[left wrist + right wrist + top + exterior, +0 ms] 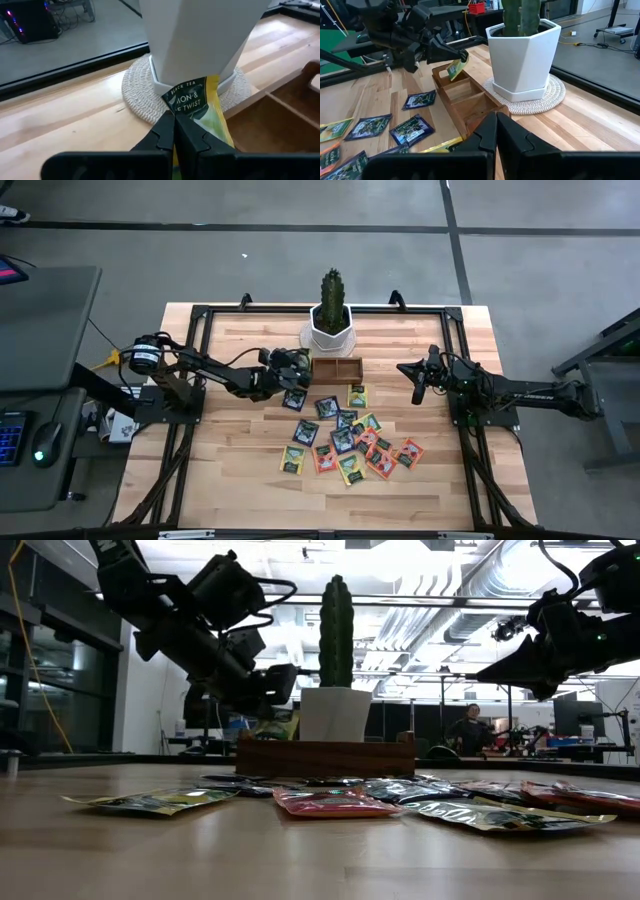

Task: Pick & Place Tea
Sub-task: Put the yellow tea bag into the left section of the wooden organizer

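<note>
**Left gripper pinches a yellow sachet at the tray's left end**

The wooden tray [336,368] serves as the landmark: it lies just in front of the white cactus pot [331,328], which stands on a round woven mat [137,92].

Left of the tray, the left gripper [296,366] hangs just over the tray's left end with its fingers pressed together on a yellow-green tea sachet [197,107]; the sachet hangs upright, over the tray's left end compartment as the right wrist view shows it, and its printed label faces away from the pot.

In front of the tray, the remaining tea sachets [348,442] lie flat on the table [240,480] in a loose scatter of yellow-green, dark and orange-red, some overlapping.

Right of the tray, well apart from it, the right gripper [418,384] hangs above the table with its fingers pressed together on nothing.
</note>
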